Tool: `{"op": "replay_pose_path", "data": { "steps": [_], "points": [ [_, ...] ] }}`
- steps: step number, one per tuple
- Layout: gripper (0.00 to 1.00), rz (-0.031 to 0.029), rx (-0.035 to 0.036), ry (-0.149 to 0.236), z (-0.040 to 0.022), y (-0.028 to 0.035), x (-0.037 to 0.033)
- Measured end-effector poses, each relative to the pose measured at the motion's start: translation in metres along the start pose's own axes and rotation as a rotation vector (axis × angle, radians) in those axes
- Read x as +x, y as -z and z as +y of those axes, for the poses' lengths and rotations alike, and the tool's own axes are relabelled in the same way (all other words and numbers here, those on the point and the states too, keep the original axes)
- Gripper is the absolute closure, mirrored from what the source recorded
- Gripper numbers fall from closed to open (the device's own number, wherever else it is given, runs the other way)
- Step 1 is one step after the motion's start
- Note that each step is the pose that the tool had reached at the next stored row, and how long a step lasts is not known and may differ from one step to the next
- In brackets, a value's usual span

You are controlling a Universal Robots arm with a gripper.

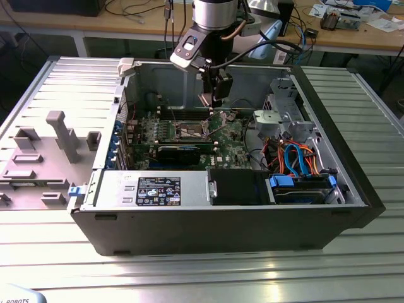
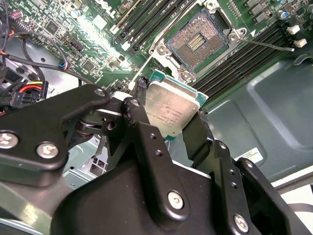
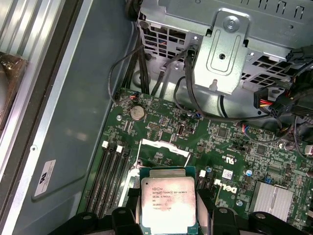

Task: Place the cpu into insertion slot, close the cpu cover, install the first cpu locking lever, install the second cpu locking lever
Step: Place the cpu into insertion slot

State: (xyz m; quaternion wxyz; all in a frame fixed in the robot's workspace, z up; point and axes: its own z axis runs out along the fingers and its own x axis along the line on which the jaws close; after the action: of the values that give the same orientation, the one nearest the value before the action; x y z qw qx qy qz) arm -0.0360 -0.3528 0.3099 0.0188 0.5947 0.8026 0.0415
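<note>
My gripper (image 2: 171,111) is shut on the cpu (image 2: 172,108), a flat square chip with a silver-grey lid, its fingers (image 2: 139,117) pressing on two opposite edges. The first wrist view shows the same cpu (image 3: 167,201) hanging above the green board. The insertion slot (image 2: 195,43) lies bare, its dark pin field showing, a short way off the chip. The cpu cover (image 3: 164,142) stands swung up behind the chip. One thin locking lever (image 2: 271,45) sticks out raised. In the exterior view the gripper (image 1: 213,100) hovers over the insertion slot (image 1: 192,130) inside the open computer case.
Black memory slots (image 3: 110,169) run beside the socket. A metal drive cage (image 3: 222,46) with cable bundles stands near the board. The power supply (image 1: 154,189) and blue and orange cables (image 1: 297,158) fill the case front. A grey fixture tray (image 1: 44,158) lies at the exterior view's left.
</note>
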Motion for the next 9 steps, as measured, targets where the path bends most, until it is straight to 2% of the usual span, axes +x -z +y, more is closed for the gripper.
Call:
{"op": "replay_pose_path", "data": {
  "steps": [9],
  "points": [
    [0.46, -0.0006, -0.0001, -0.006, 0.0000, -0.0003, 0.0000]
  ]
}}
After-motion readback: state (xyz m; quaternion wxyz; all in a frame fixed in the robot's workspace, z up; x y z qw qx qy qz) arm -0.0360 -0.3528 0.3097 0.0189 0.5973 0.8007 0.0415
